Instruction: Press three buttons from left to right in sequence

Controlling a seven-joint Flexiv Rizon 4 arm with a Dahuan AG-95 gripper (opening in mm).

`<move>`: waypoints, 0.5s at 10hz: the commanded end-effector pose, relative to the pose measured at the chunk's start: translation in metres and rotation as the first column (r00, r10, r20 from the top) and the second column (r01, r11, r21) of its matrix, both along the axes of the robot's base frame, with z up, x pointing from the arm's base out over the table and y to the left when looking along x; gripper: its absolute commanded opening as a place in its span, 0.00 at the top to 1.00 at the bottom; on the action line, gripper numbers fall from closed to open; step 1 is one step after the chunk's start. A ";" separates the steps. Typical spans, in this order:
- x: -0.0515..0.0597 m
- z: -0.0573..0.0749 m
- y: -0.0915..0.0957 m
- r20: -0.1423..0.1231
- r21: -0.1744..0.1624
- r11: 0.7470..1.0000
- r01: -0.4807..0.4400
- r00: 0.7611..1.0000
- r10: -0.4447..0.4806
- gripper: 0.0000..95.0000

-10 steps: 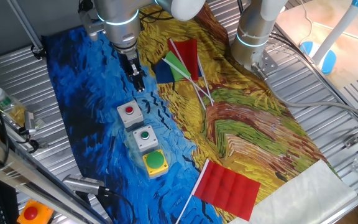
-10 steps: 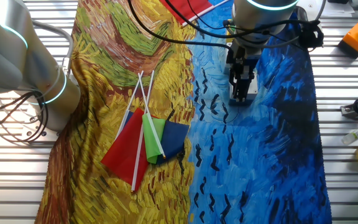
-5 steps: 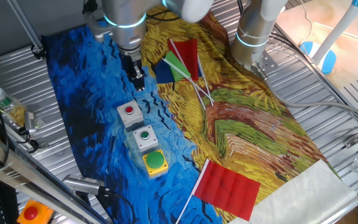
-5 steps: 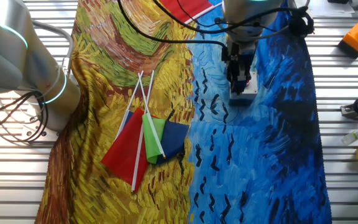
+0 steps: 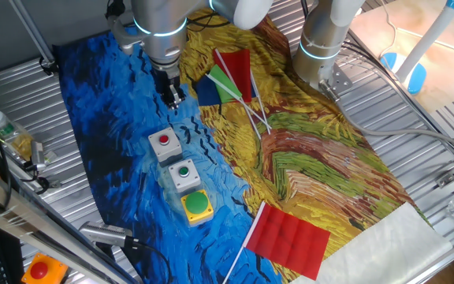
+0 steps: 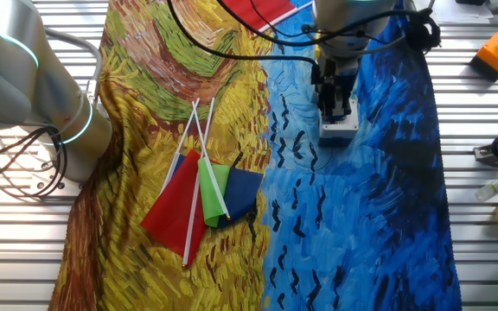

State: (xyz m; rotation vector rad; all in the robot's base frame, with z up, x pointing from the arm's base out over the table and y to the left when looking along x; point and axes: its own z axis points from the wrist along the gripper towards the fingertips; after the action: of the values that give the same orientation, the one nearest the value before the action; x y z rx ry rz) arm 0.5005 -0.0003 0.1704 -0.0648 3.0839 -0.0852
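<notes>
since a second ago the gripper (image 5: pixel 173 101) has stayed almost still above the red button (image 5: pixel 164 142); whether its fingers are open i cannot tell. no press looks made yet; next it must descend onto red, then green (image 5: pixel 184 173), then dome (image 5: pixel 197 204)

No legible text, labels, brands or numbers, bottle labels at the edges perhaps printed but unreadable
</notes>
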 end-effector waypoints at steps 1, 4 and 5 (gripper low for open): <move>0.000 0.000 0.000 -0.002 0.002 1.000 0.002 1.000 -0.002 1.00; 0.000 0.000 0.000 -0.006 -0.001 1.000 0.003 1.000 -0.003 1.00; 0.000 0.000 0.000 -0.005 -0.001 1.000 0.003 1.000 -0.003 1.00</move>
State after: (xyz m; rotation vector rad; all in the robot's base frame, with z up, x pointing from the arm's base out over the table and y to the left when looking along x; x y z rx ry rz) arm 0.5017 0.0005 0.1703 -0.0607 3.0908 -0.0849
